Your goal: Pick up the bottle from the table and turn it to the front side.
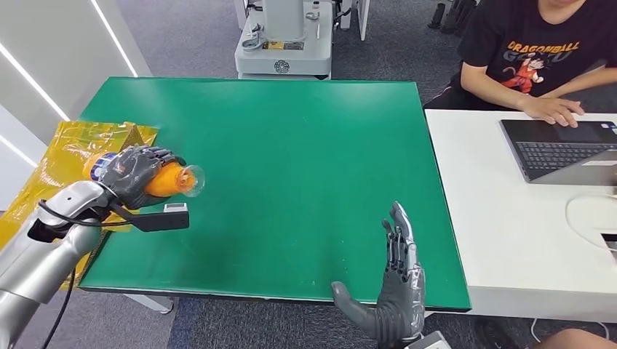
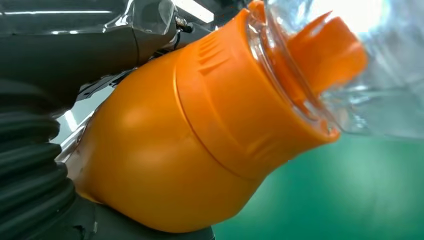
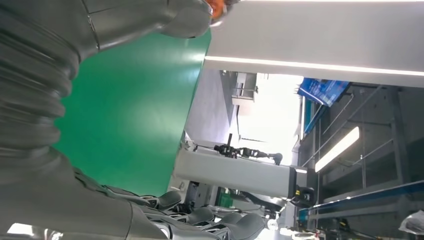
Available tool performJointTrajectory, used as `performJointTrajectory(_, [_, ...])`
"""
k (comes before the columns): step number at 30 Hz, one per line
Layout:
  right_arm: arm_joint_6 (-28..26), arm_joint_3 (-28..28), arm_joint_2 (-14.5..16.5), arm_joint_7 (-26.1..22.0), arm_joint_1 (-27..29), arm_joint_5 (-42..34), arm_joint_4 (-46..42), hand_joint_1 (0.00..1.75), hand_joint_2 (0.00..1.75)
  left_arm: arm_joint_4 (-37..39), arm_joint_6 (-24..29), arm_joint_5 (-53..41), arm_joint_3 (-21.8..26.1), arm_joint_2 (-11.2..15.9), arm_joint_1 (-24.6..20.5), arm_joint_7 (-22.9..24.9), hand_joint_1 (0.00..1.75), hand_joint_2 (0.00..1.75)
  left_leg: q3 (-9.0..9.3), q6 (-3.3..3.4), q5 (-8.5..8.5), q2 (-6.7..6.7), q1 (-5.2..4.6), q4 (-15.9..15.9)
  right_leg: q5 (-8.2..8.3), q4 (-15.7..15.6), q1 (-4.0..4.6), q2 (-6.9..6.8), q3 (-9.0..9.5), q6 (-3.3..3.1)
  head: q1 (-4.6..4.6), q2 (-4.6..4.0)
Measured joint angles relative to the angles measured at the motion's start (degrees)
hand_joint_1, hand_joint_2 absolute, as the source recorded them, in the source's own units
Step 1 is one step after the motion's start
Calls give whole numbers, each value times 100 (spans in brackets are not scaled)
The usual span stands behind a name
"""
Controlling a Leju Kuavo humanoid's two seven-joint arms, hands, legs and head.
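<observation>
My left hand (image 1: 134, 173) grips an orange bottle (image 1: 169, 179) above the left edge of the green table (image 1: 305, 153). The bottle lies sideways, its clear cap (image 1: 193, 179) pointing right over the table. Up close, the orange bottle (image 2: 165, 160) and its clear cap (image 2: 350, 65) over an orange spout sit against my left hand (image 2: 30, 165). My right hand (image 1: 396, 291) hovers at the table's near edge, fingers straight and apart, holding nothing. Its grey cover and dark fingers (image 3: 165, 215) show in the right wrist view.
A box wrapped in yellow plastic lies at the table's left side. A white desk (image 1: 509, 218) adjoins on the right, with a laptop (image 1: 560, 149) and a seated person (image 1: 538, 54) whose hand rests by it. A grey machine base (image 1: 284, 47) stands beyond the far edge.
</observation>
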Motion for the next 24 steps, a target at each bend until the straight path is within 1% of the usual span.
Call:
performJointTrajectory(5, [40, -18, 8, 5, 48, 3, -69, 0, 175, 1221, 162, -40, -408, -173, -239, -56, 175, 175, 0, -1, 0, 5, 2, 0, 1, 1, 2, 5, -3, -1, 0, 0])
performJointTrajectory(9, [53, -53, 15, 25, 70, 6, -109, 0, 175, 1792, 187, -110, -560, -276, -316, -38, 175, 175, -2, -1, 0, 5, 1, 0, 1, 1, 2, 5, -3, -1, 2, 0])
performJointTrajectory(13, [200, -78, 38, 18, 91, 54, -122, 0, 175, 2519, 281, -526, -778, -361, -423, -94, 175, 175, -1, -1, 0, 6, 1, 0, 1, 0, 2, 6, -4, -1, 1, 0])
performJointTrajectory(18, [309, -80, 49, -3, 87, 67, -107, 0, 175, 3379, 840, -990, -1099, -506, -580, -132, 175, 175, 1, -1, 0, 0, 1, -1, 0, 1, 1, -2, 4, -1, 2, 0])
performJointTrajectory(21, [323, -80, 66, 3, 71, 55, -74, 0, 175, 3683, 1170, -1120, -1191, -609, -658, -49, 175, 175, 8, -3, 2, -11, 0, -2, -2, 1, 0, -16, 14, -3, 1, 0])
performJointTrajectory(24, [321, -78, 95, 8, 43, 45, -38, 0, 175, 3883, 1352, -1251, -1230, -710, -715, 101, 175, 175, 9, -12, 9, -26, 0, -4, -2, 2, 1, -30, 18, -5, 2, -1])
